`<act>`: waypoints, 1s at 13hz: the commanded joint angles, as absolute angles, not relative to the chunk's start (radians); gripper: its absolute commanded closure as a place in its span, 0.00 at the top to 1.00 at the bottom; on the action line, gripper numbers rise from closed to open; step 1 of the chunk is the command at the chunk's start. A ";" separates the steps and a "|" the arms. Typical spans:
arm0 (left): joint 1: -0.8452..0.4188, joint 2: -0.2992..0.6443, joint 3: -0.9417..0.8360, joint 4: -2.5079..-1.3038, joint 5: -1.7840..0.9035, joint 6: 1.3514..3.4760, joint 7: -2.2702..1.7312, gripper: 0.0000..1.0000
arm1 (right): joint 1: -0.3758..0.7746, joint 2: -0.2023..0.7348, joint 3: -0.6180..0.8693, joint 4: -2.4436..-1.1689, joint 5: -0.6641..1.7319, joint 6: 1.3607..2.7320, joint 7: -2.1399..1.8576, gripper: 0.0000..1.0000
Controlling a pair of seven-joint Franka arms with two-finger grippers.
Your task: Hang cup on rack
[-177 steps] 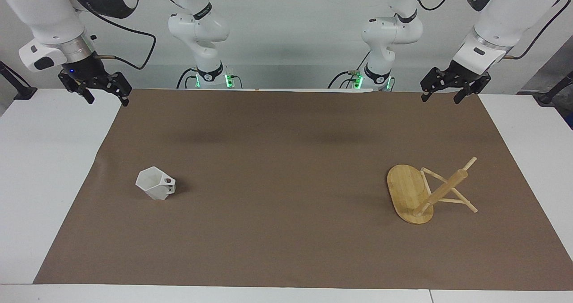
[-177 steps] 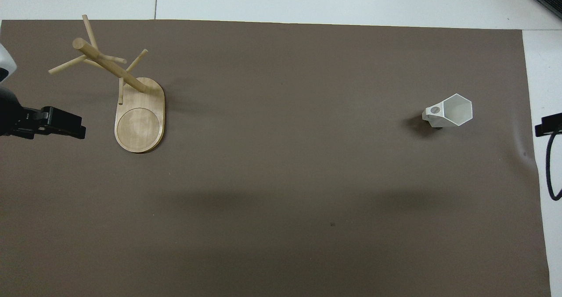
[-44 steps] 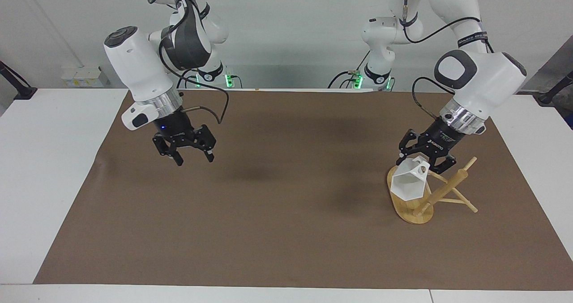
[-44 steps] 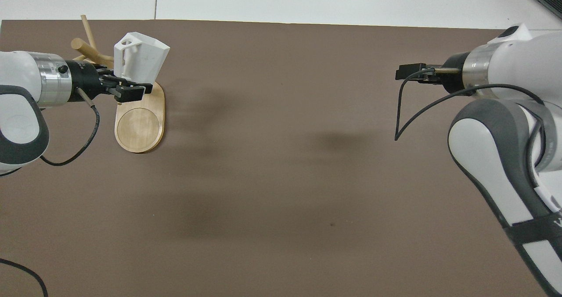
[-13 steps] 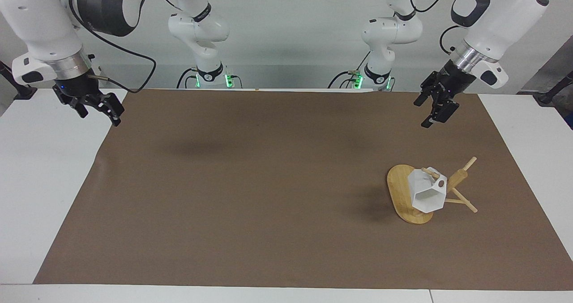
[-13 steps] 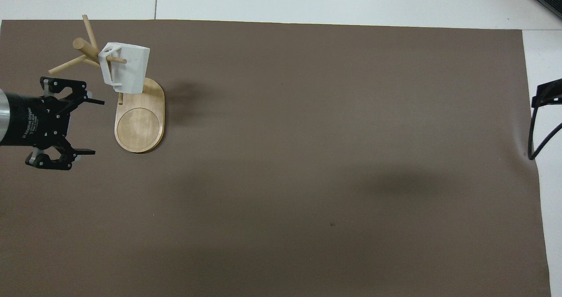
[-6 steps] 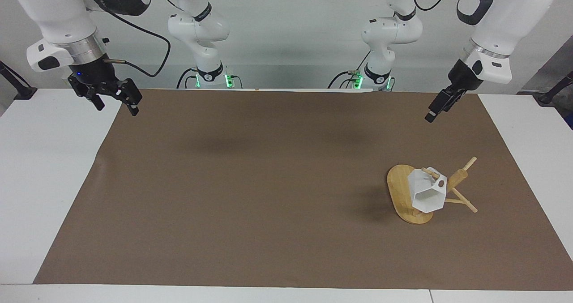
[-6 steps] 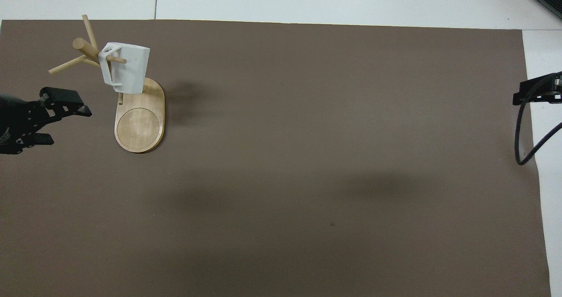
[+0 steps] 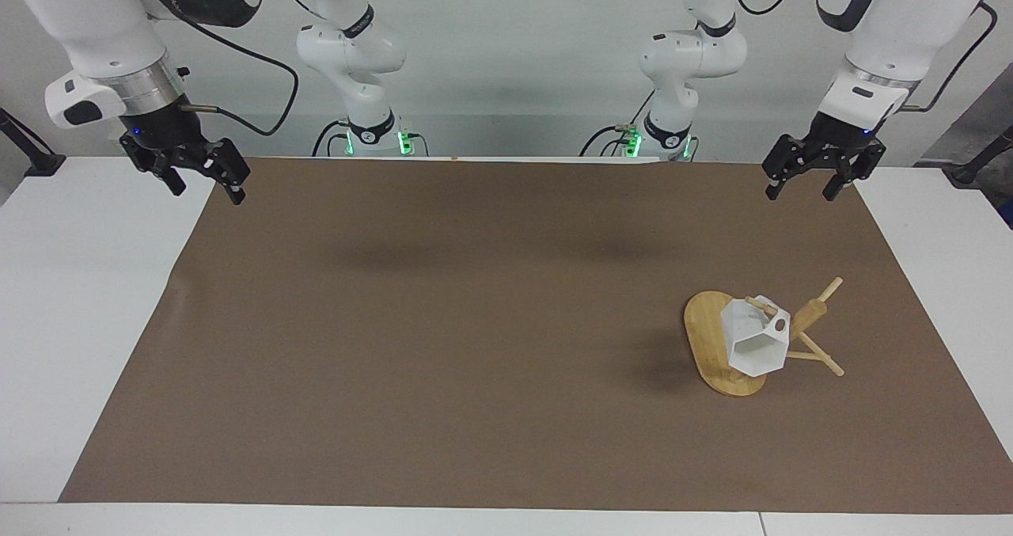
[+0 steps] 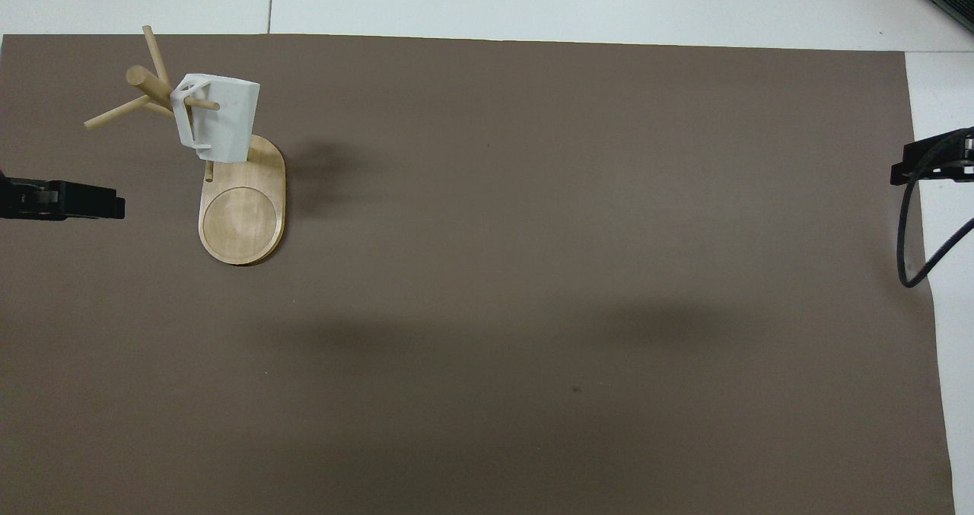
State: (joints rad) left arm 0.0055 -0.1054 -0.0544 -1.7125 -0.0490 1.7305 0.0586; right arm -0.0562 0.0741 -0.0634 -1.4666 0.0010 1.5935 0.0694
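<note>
Over the mat's corners, both jaws (image 9: 814,183) (image 9: 202,184) hang spread, empty.

Robot lab: twin arms (image 9: 348,53), papered table (image 9: 475,322)

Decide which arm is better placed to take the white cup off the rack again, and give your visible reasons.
The left. Its hand hangs open at the rack's end of the table, where the cup hangs on a peg; the right hand waits at the opposite end.

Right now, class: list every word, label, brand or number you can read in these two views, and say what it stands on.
None can be read.
The cup, the rack and the brown mat bear no print.
Any marking on the left tool or right tool is too small to read.
</note>
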 commanded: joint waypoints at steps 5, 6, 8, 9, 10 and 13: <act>-0.008 -0.021 -0.060 -1.516 -0.021 1.543 0.136 1.00 | -0.061 0.052 -0.063 -1.489 0.025 1.586 0.055 1.00; -0.008 -0.032 -0.057 -1.526 -0.025 1.540 0.171 1.00 | -0.061 0.052 -0.063 -1.491 0.025 1.586 0.057 1.00; -0.008 -0.055 -0.057 -1.557 -0.026 1.540 0.216 1.00 | -0.061 0.052 -0.063 -1.491 0.025 1.586 0.057 1.00; -0.008 -0.057 -0.058 -1.560 -0.026 1.548 0.216 1.00 | -0.061 0.052 -0.063 -1.491 0.025 1.586 0.057 1.00; -0.009 -0.054 -0.058 -1.554 -0.026 1.548 0.215 1.00 | -0.061 0.052 -0.063 -1.491 0.025 1.586 0.057 1.00; -0.012 -0.054 -0.061 -1.554 -0.025 1.543 0.212 1.00 | -0.061 0.052 -0.063 -1.491 0.025 1.586 0.057 1.00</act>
